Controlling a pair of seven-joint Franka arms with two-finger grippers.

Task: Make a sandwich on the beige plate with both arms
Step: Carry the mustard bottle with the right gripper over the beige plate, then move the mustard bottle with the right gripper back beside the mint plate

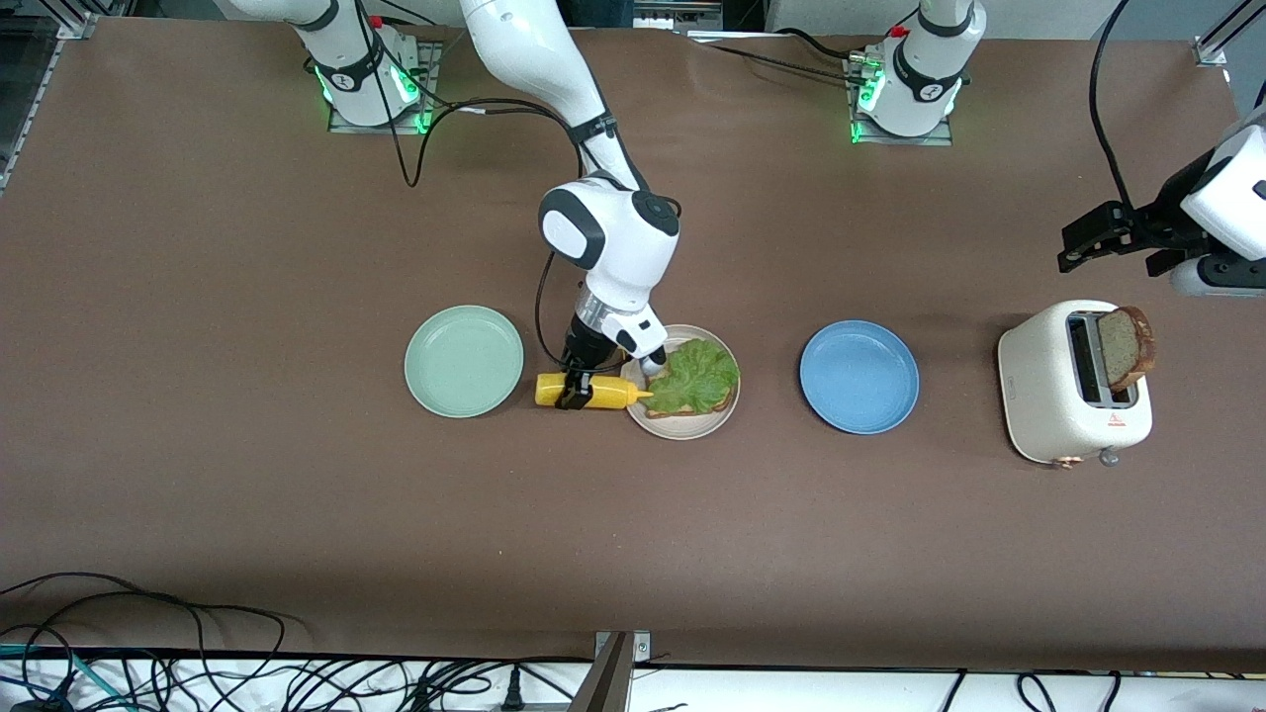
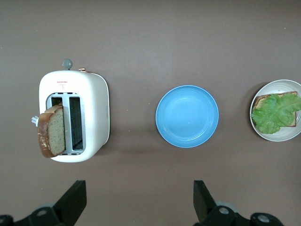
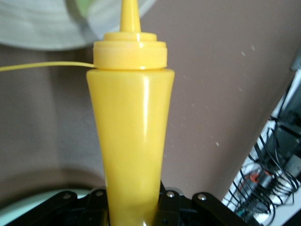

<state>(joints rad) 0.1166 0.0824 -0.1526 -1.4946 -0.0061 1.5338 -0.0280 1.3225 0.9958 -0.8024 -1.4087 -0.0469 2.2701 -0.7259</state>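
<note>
- Now the right gripper (image 1: 574, 391) is clamped on a yellow squeeze bottle (image 1: 591, 392), which lies on its side in the grip with the nozzle tip over the rim of the beige plate (image 1: 682, 427).
- In the right wrist view the bottle (image 3: 129, 136) runs straight out from between the fingers, its pointed cap toward the plate's edge (image 3: 42, 33).
- On the beige plate sits one slice of brown bread (image 1: 714, 403) with a ruffled lettuce leaf (image 1: 697, 376) on top.
- A mint-green plate (image 1: 464, 360) lies beside the beige plate toward the right arm's end of the table.
- A blue plate (image 1: 859, 376) lies beside the beige plate toward the left arm's end.
- Farther toward that end stands a white toaster (image 1: 1068, 386) with a second bread slice (image 1: 1128, 348) sticking up out of a slot.
- The left gripper (image 1: 1113, 237) waits in the air near the toaster, fingers (image 2: 75, 200) spread wide and holding nothing.
</note>
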